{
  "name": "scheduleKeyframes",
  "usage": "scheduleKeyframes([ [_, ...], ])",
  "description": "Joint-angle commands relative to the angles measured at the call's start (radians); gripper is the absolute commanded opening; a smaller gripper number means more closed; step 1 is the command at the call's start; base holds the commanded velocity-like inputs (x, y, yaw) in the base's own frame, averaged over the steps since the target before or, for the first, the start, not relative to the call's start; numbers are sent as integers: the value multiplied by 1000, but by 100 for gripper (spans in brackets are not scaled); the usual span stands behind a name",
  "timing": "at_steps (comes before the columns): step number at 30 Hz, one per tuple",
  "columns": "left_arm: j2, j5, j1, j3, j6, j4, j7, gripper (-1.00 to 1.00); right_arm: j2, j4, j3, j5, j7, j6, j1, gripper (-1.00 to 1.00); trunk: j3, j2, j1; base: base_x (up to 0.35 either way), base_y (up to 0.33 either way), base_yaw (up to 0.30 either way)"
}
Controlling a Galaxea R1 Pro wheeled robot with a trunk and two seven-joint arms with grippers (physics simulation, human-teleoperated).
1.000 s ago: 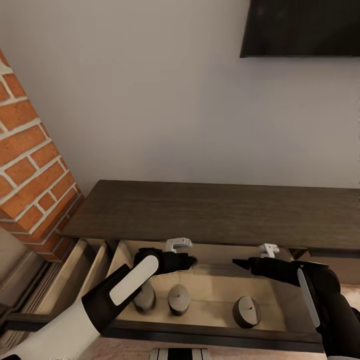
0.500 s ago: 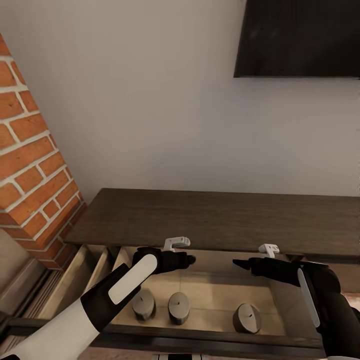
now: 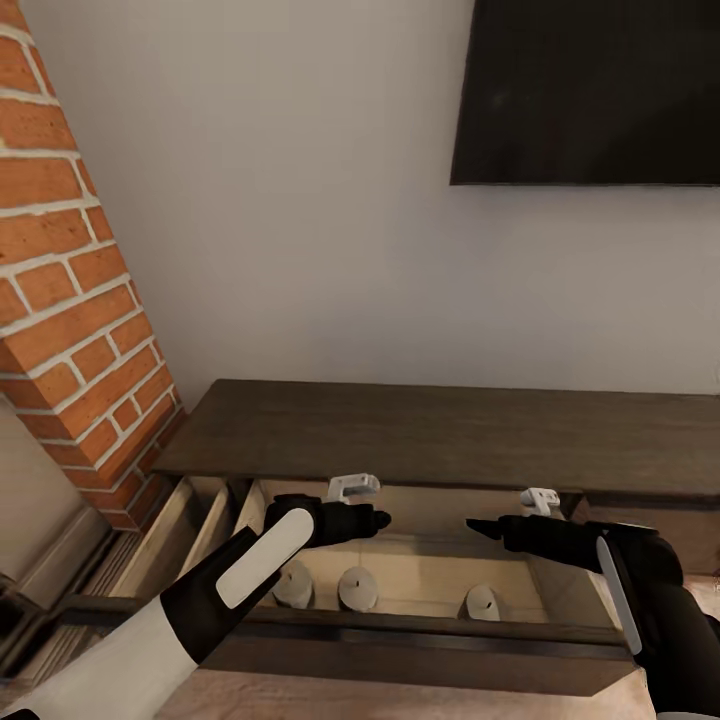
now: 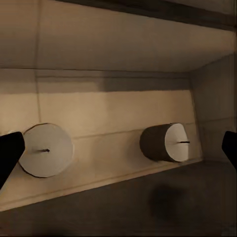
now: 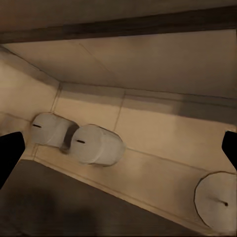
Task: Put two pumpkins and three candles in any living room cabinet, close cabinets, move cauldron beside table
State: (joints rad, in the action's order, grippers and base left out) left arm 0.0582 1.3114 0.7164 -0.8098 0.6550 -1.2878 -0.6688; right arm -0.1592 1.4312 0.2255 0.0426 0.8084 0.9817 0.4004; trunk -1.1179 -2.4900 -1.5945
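Note:
The long dark brown cabinet (image 3: 430, 430) stands against the wall with a wide drawer (image 3: 420, 650) pulled out. Three beige-grey candles (image 3: 293, 585) (image 3: 357, 588) (image 3: 482, 603) stand on its pale floor, their lower halves hidden behind the drawer front. My left gripper (image 3: 378, 518) hovers open above the two left candles (image 4: 47, 149) (image 4: 168, 142), holding nothing. Over the drawer's right part my right gripper (image 3: 476, 524) is open too, looking down at the candles (image 5: 49, 129) (image 5: 96, 144) (image 5: 217, 200). Pumpkins, cauldron and table are out of view.
A narrower drawer (image 3: 190, 520) at the cabinet's left end also stands open. A red brick column (image 3: 70, 250) rises at the left, close to the cabinet's end. A black TV (image 3: 590, 90) hangs on the white wall above.
The whole picture has shifted as the camera moved: more of the TV shows and the drawer front now covers the candles' lower parts. Both grippers keep their pose over the drawer.

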Motion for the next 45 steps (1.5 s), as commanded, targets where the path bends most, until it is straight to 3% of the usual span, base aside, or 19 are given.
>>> scheduleKeyframes([
  [1,0,0,0,0,0,1,0,100,0,0,0,0,0,0,0,100,3,7,4,-320,0,0],
  [8,-1,0,0,0,0,1,0,100,-4,5,1,-6,25,-1,0,100,25,56,31,-227,0,0],
  [12,1,0,0,0,0,-17,1,100,-24,6,3,-3,199,-2,0,100,38,84,46,-20,0,0],
  [14,4,0,0,0,1,-30,0,100,-29,6,3,0,231,-2,0,100,44,98,54,-5,0,0],
  [16,26,1,0,0,4,-68,2,100,-43,5,3,2,255,-2,0,100,50,112,61,-2,0,0],
  [17,47,1,0,0,6,-102,6,100,-56,5,3,2,261,-1,0,100,53,119,65,0,0,0],
  [21,84,3,0,-1,13,-151,19,100,-88,5,3,3,266,0,-1,100,66,147,81,0,0,0],
  [24,89,3,0,-5,16,-158,21,100,-95,5,3,4,267,1,-1,100,75,168,92,0,0,0],
  [32,98,6,0,-15,86,-170,29,100,-154,6,3,-3,268,2,-5,100,100,224,123,0,0,0],
  [38,99,53,0,-26,93,-166,34,100,-175,2,2,0,268,2,-14,100,119,266,146,-199,0,0],
  [41,94,63,0,-27,94,-162,34,100,-194,0,2,-2,268,2,-17,100,129,287,157,-320,0,0],
  [45,91,64,0,-28,94,-159,35,100,-199,-1,0,-1,268,0,-21,100,141,315,173,-331,0,0],
])
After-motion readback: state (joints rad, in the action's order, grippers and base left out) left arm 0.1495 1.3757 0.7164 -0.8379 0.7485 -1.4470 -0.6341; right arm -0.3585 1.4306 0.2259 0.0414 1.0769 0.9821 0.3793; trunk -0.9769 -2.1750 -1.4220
